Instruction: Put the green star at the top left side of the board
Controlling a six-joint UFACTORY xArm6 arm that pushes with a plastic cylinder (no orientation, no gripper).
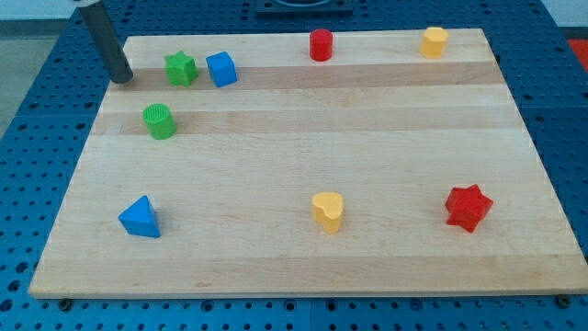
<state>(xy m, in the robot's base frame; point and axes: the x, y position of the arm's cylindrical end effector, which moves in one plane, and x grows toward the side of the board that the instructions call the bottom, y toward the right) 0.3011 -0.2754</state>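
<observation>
The green star (181,68) lies near the top left corner of the wooden board (303,165), touching or almost touching a blue cube (221,69) on its right. My tip (122,78) rests on the board's left edge, a short way to the view's left of the green star, with a gap between them. A green cylinder (159,121) stands below the star.
A red cylinder (320,44) and a yellow block (434,41) sit along the top edge. A blue triangle (140,218) is at bottom left, a yellow heart (327,211) at bottom middle, a red star (468,207) at bottom right. Blue perforated table surrounds the board.
</observation>
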